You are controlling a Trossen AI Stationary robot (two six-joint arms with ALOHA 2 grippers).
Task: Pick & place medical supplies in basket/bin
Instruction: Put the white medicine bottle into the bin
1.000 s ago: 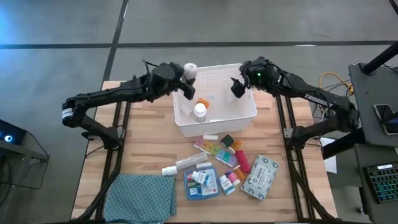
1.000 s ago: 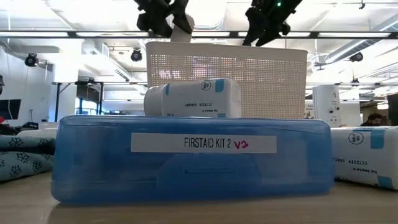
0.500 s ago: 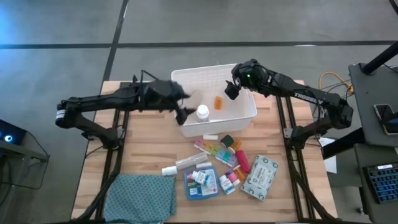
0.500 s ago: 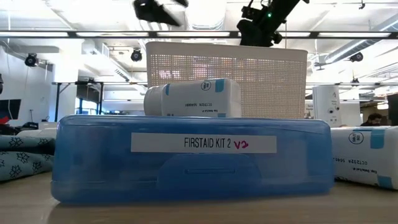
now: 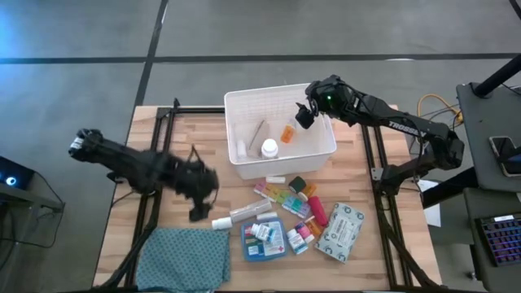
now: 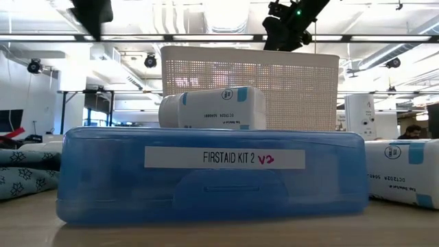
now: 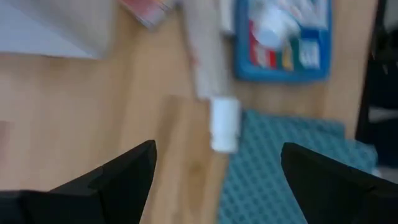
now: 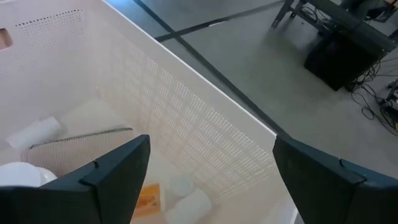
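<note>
The white bin (image 5: 321, 148) stands at the table's far middle. It holds a white bottle (image 5: 267, 147), an orange container (image 5: 286, 132) and a pale tube (image 5: 258, 132). More supplies lie nearer: a white tube (image 5: 244, 213), a pill organiser strip (image 5: 281, 198), a blue first-aid box (image 5: 263, 238), and a wipes pack (image 5: 340, 232). My left gripper (image 5: 199, 212) hovers open over bare wood, just left of the white tube (image 7: 222, 121). My right gripper (image 5: 304, 115) hangs open above the bin's far right part (image 8: 186, 93), with nothing between its fingers.
A teal patterned cloth (image 5: 186, 256) lies at the near left corner. A pink container (image 5: 317, 213) and small white bottles sit between the first-aid box and the wipes pack. Bare wood lies left of the bin. In the low view the first-aid box (image 6: 212, 171) fills the foreground.
My left gripper has swung from above the bin's far left corner toward the table's near left. It has come down, tipped to point downward and opened wider. The white item it carried over the bin is gone from its fingers. My right gripper has kept still.
</note>
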